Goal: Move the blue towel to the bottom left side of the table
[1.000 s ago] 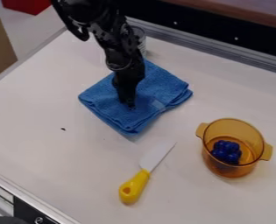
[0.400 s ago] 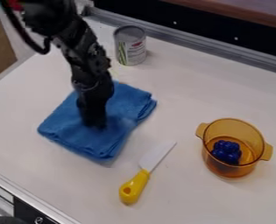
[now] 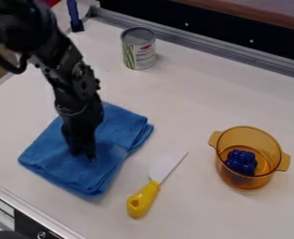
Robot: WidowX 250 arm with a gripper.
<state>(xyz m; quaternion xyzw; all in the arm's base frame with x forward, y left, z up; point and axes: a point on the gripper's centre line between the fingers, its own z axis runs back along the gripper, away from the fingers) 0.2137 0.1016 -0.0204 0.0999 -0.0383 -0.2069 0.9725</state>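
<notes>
My black two-finger pincer points down onto the folded blue cloth towel, its tip at the fabric near the middle. Whether it is spread, pressed together or pinching the cloth, I cannot tell. My black arm slants down to it from the upper left of the view and covers part of the towel's far side. The towel lies on the white tabletop, left of centre in the view and near the table's lower left edge — its layers show along the right side, where the folds stack up. Just beside its lower right side is a knife with a yellow handle and a pale blade, the blade aimed up and to the right. Farther right stands a see-through amber pot with two handles — a cluster of shiny dark-blue balls sits inside. A silver metal can with a printed label stands upright beyond the towel, near the grey metal rail at the table's far edge.
</notes>
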